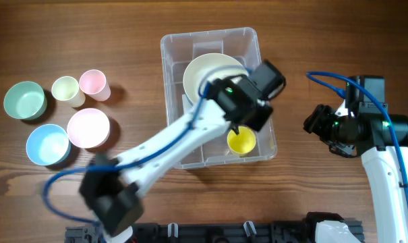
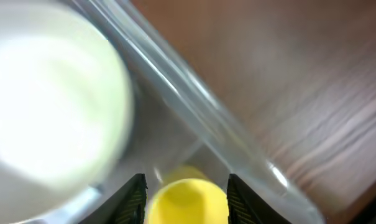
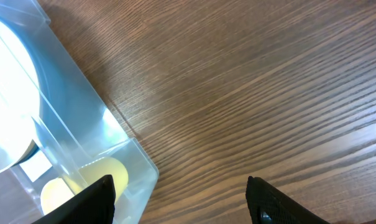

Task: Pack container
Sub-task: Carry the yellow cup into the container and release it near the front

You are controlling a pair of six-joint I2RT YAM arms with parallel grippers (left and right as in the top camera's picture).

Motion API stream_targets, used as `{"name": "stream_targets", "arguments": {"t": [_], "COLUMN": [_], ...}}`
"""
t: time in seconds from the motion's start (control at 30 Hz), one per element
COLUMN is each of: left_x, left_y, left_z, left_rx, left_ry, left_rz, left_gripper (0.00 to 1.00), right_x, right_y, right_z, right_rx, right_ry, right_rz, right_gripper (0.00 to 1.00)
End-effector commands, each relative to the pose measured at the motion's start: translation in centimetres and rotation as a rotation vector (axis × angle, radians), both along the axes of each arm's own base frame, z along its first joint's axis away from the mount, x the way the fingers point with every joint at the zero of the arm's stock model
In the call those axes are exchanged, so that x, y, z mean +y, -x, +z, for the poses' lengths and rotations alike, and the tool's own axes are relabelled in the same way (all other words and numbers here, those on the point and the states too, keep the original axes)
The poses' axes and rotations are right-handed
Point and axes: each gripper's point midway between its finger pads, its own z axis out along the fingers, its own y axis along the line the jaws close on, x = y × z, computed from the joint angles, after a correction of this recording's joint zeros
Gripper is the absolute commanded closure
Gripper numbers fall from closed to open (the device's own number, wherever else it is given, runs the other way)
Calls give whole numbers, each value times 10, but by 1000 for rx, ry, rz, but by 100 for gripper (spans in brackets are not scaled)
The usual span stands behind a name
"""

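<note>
Here our left gripper [image 2: 186,186] is above a yellow cup [image 2: 188,204] inside the container [image 2: 175,93]; we cannot tell whether it pinches. A white bowl [image 2: 45,106] lies beyond, leftward. Our right gripper [image 3: 181,199] gapes empty above the worktop [image 3: 268,93], container to its left.

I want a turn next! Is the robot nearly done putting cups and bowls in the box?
Not yet. Done: a white bowl sits in the container. In hand: the left gripper is above a yellow cup inside; holding or released, unclear. Left: green bowl, blue bowl, pink bowl, pale cup and pink cup wait outside. The right gripper is open, empty.
</note>
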Motion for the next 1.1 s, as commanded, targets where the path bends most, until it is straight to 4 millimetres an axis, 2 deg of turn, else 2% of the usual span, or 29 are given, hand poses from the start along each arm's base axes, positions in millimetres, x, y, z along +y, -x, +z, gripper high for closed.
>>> {"name": "stream_targets", "arguments": {"t": [0.0, 0.03, 0.07, 0.13, 0.17, 0.33, 0.4, 0.57, 0.8, 1.07], "left_x": [48, 62, 76, 82, 82, 82, 82, 90, 91, 92], "left_y": [-41, -48, -53, -49, -45, -18, -11, 2, 0, -8], "left_z": [63, 60, 48, 26, 11, -49, -61, -75, -81, -110], "left_rx": [-161, -138, -72, 50, 114, 354, 390, 452, 454, 462], "left_ry": [43, 39, 37, 39, 30, -73, -112, -180, -190, -242], "left_rz": [159, 216, 287, 318, 311, 313, 308, 312, 314, 321], "left_gripper": [57, 62, 73, 91, 96, 96, 96, 96, 96, 96], "right_x": [1, 1, 1, 1, 1, 1, 1, 1, 1, 1], "right_y": [2, 2, 2, 2, 2, 2, 2, 2, 2, 4], "right_z": [-4, -4, -4, -4, -4, -4, -4, -4, -4, -5], "right_rx": [15, 15, 15, 15, 15, 14, 14, 14, 17, 23], "right_ry": [-2, -2, -1, -1, -1, -1, -1, 0, 0, -1], "right_rz": [22, 22, 25, 25, 25, 25, 25, 27, 28, 27], "right_gripper": [31, 31, 31, 31, 31, 31, 31, 31, 31, 31]}}
